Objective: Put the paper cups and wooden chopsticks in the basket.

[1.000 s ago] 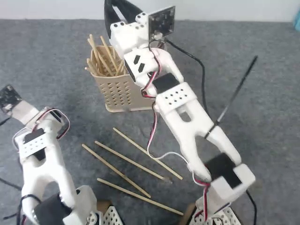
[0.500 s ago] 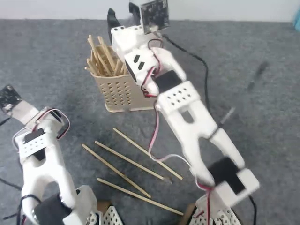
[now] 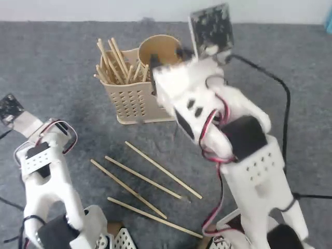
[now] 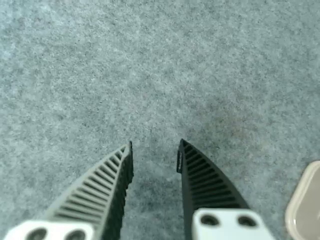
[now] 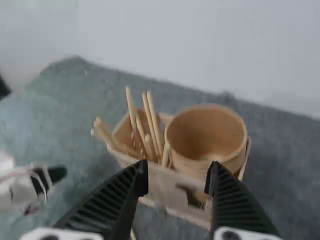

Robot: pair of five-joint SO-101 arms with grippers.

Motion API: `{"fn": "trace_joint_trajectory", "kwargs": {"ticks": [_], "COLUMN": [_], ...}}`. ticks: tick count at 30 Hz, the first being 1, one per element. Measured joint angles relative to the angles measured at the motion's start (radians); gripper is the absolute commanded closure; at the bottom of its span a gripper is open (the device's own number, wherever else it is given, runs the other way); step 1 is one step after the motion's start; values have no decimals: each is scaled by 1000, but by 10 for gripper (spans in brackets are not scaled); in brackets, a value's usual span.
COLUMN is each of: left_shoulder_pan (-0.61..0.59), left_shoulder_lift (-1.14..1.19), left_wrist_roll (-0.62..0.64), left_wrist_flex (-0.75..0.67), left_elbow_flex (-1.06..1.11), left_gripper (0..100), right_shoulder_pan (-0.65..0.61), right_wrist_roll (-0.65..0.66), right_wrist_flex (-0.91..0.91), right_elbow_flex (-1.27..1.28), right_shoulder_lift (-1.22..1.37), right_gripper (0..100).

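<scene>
Wooden chopsticks [image 3: 150,181] not yet gripped: right end effector [image 5: 176,167] empty, jaws apart, close by the front of the basket [image 3: 136,101]; left end effector [image 4: 154,150] likewise apart, well off from the basket. Inside the basket, paper cup [image 3: 158,49] and upright sticks [image 3: 113,67]; before it, four loose on the counter. Likely risk: clipping the upright sticks, tipping the basket.

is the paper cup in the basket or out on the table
In. The paper cup sits upright inside the basket, open mouth up, next to the chopsticks standing in the same basket.
</scene>
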Motion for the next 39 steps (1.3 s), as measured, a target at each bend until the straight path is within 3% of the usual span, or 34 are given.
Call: {"fn": "trace_joint_trajectory", "kwargs": {"ticks": [4, 10, 15, 24, 31, 39], "left_shoulder_pan": [0, 0, 0, 0, 0, 0], "left_shoulder_lift": [0, 0, 0, 0, 0, 0], "left_wrist_roll": [0, 0, 0, 0, 0, 0], "left_wrist_flex": [0, 0, 0, 0, 0, 0], "left_elbow_flex": [0, 0, 0, 0, 0, 0], "left_gripper": [862, 863, 863, 863, 863, 863], "right_shoulder_pan": [-29, -155, -252, -253, -230, -230], "right_wrist_roll": [0, 0, 0, 46, 87, 95], "right_wrist_flex": [166, 178, -72, -652, -801, -836], "right_elbow_flex": [106, 419, 736, 1135, 1148, 997], "right_shoulder_lift": [-26, -28, -28, -28, 25, 396], "right_gripper": [800, 800, 800, 800, 801, 801]}}
